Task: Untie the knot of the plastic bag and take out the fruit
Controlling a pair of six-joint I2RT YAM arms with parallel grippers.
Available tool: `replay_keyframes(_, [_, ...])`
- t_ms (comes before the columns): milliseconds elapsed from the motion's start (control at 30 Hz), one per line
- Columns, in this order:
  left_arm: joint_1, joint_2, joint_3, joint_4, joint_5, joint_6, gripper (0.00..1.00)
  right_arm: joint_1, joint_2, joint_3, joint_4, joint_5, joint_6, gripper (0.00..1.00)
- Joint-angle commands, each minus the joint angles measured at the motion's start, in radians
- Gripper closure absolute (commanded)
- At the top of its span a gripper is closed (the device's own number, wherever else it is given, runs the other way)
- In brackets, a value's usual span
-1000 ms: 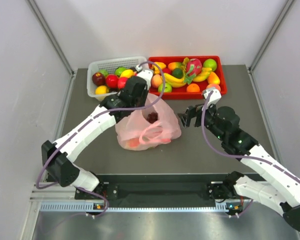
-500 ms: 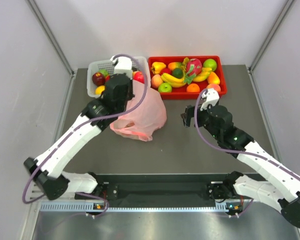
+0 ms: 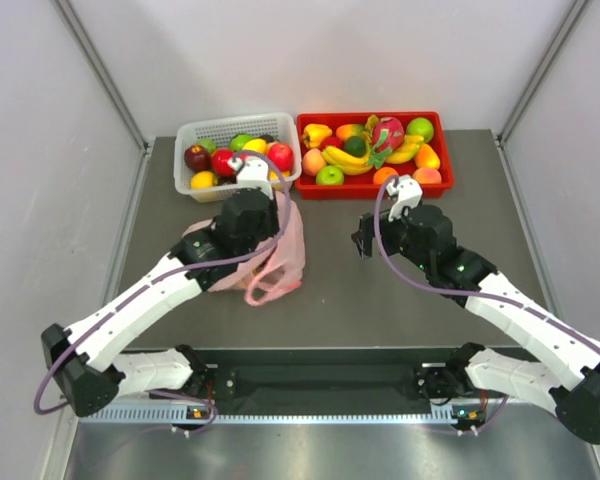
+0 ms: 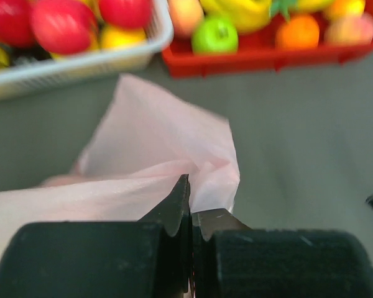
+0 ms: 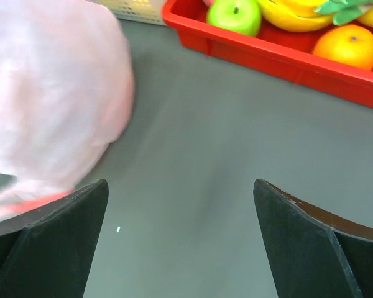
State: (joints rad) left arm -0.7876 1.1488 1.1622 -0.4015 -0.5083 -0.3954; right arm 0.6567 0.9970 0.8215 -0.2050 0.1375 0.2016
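The pink plastic bag (image 3: 276,250) hangs crumpled from my left gripper (image 3: 270,197), left of the table's middle, with a handle loop (image 3: 265,290) trailing toward me. In the left wrist view the jaws are shut on a fold of the bag (image 4: 155,143), pinched at the left gripper's tips (image 4: 190,197). The knot is hidden. No fruit shows clearly inside the bag; only a red-orange tint (image 5: 25,200) shows through its lower edge. My right gripper (image 3: 365,237) is open and empty to the right of the bag (image 5: 50,93), apart from it, above bare table (image 5: 193,174).
A white basket (image 3: 185,135) of toy fruit stands at the back left and a red tray (image 3: 442,125) of toy fruit beside it at the back right. In the right wrist view the tray's near wall (image 5: 267,56) lies just ahead of the fingers.
My left gripper moved only a little, still holding the bag. The right gripper came down a little and stayed open.
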Motion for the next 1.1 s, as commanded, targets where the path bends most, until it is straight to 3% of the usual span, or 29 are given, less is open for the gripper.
replay_keyframes(0, [-0.025, 0.023, -0.015, -0.023, 0.12, -0.091, 1.0, -0.008, -0.004, 0.056, 0.015, -0.061, -0.019, 0.0])
replay_keyframes(267, [-0.035, 0.034, 0.028, -0.091, 0.09, -0.105, 1.0, 0.044, 0.029, 0.1, 0.018, -0.3, -0.053, 0.0])
replay_keyframes(433, [-0.032, 0.052, 0.074, -0.271, 0.125, -0.04, 1.0, 0.205, 0.055, 0.148, 0.028, -0.299, -0.103, 0.0])
replay_keyframes(600, [-0.032, 0.077, 0.059, -0.335, 0.2, -0.023, 1.0, 0.328, 0.074, 0.171, 0.09, -0.292, -0.111, 0.0])
replay_keyframes(700, [-0.03, 0.054, 0.034, -0.316, 0.227, -0.02, 1.0, 0.371, 0.1, 0.174, 0.127, -0.3, -0.099, 0.23])
replay_keyframes(733, [-0.03, 0.04, 0.031, -0.309, 0.235, -0.017, 1.0, 0.38, 0.107, 0.173, 0.137, -0.321, -0.091, 0.6])
replay_keyframes(767, [-0.029, 0.037, 0.03, -0.303, 0.238, -0.013, 1.0, 0.388, 0.114, 0.166, 0.153, -0.322, -0.084, 0.89])
replay_keyframes(800, [-0.029, 0.035, 0.033, -0.307, 0.24, -0.013, 1.0, 0.405, 0.13, 0.162, 0.185, -0.311, -0.062, 1.0])
replay_keyframes(1067, [-0.024, -0.006, 0.028, -0.312, 0.209, -0.046, 1.0, 0.448, 0.3, 0.147, 0.329, -0.167, 0.051, 1.0])
